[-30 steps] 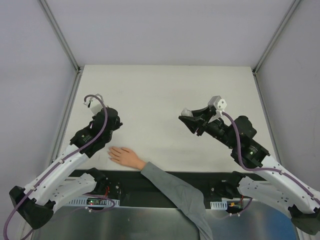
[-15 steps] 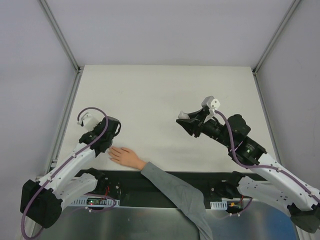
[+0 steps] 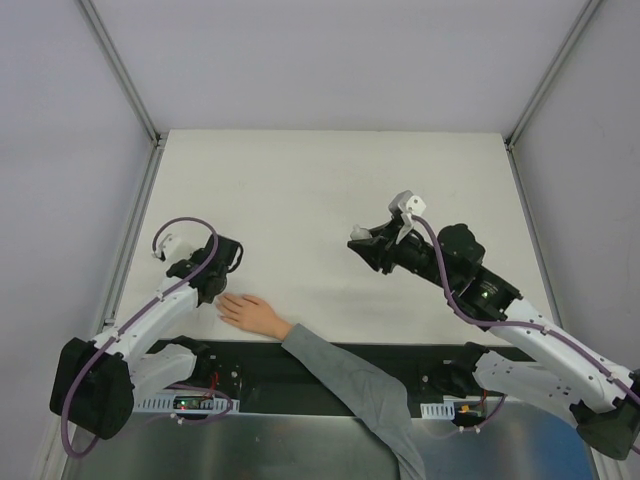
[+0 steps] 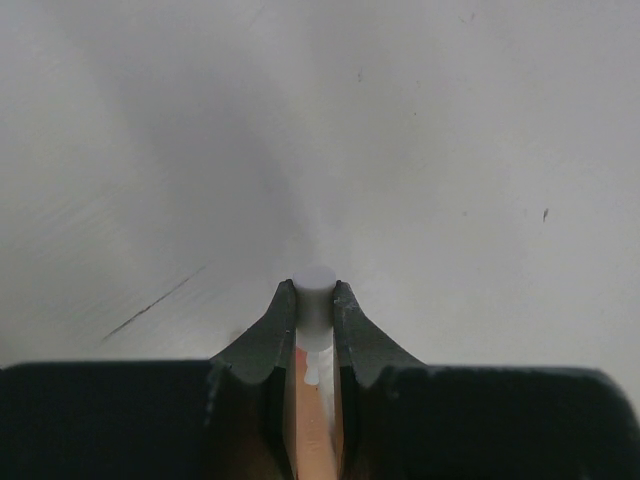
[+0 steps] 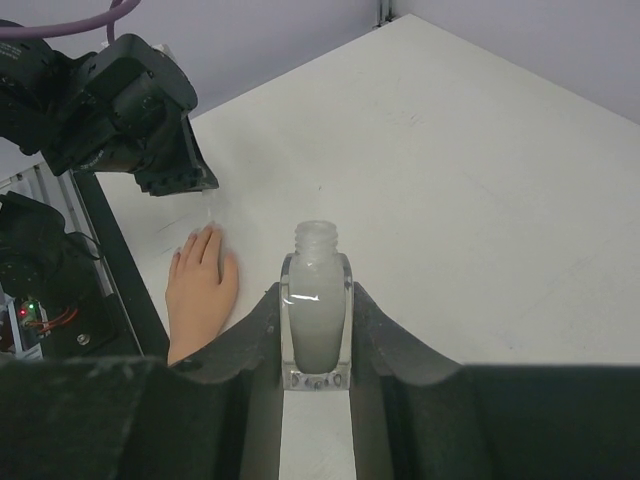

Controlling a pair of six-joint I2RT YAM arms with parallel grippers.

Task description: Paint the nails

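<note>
A pale hand (image 3: 252, 313) with a grey sleeve (image 3: 350, 385) lies flat at the table's near edge. Its nails (image 5: 208, 233) are skin-coloured and barely show. My left gripper (image 3: 212, 292) hangs over the fingertips, shut on the brush's white cap (image 4: 316, 282). In the left wrist view, the whitish brush tip (image 4: 313, 372) points down at the skin (image 4: 312, 425) seen between the fingers. My right gripper (image 3: 370, 246) is shut on the open, uncapped whitish polish bottle (image 5: 318, 300), held upright above mid-table, to the right of the hand (image 5: 203, 288).
The white table (image 3: 330, 180) is bounded by metal frame posts (image 3: 120, 70) at the far corners. A black strip (image 3: 300, 365) runs along the near edge, over the arm bases. The left arm (image 5: 120, 95) shows in the right wrist view.
My left gripper has swung toward the near edge, down to the hand's fingertips. My right gripper has shifted slightly left with the bottle. The hand has not moved.
</note>
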